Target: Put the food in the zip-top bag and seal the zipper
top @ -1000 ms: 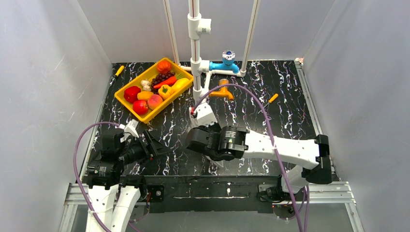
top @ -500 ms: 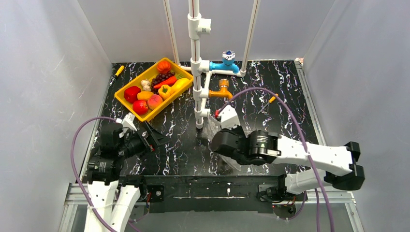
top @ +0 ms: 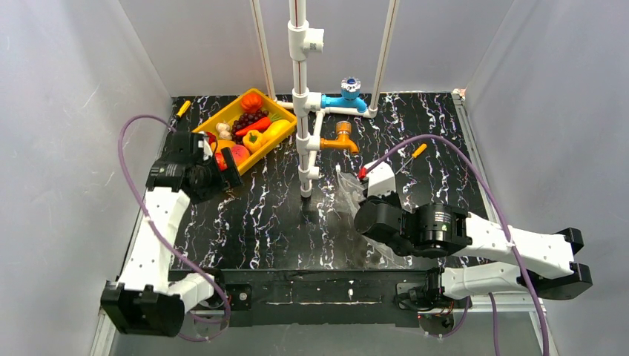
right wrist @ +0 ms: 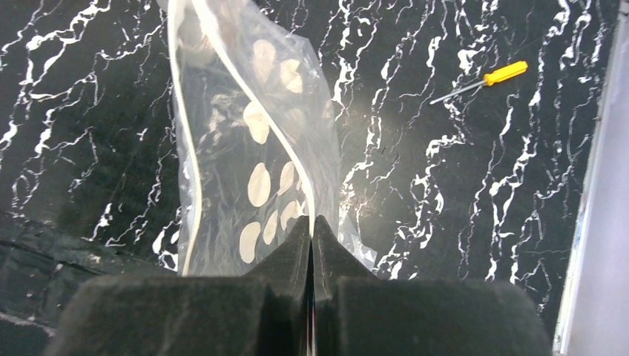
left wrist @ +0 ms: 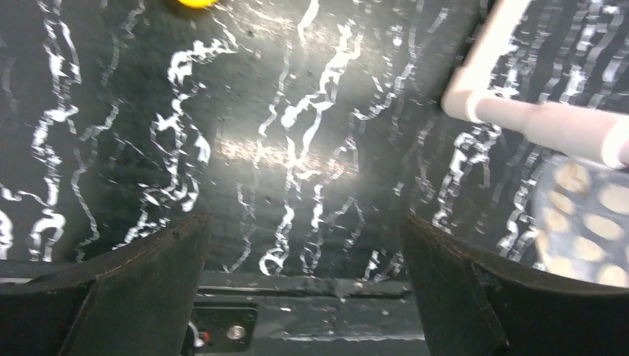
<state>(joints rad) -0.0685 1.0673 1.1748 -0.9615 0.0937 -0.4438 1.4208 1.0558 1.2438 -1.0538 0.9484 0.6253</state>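
The right gripper [right wrist: 311, 226] pinches the likely stiffer rim of the limp, slippery, white-dotted clear plastic bag [right wrist: 237, 133]; the left gripper [left wrist: 304, 248] gapes empty.

Black marbled table [top: 259, 222], yellow tray [top: 276, 139]

1 bag [top: 348, 194], 1 yellow tray [top: 271, 102], 2 screwdrivers [top: 419, 151], 2 taps [top: 348, 96]; food pcs [top: 254, 139] partly hidden, no count.

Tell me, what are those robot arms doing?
The right gripper is pinching the dotted zip-top bag by its edge. The left gripper is wide open and empty, right beside the yellow tray of toy food. No food shows in the bag yet.
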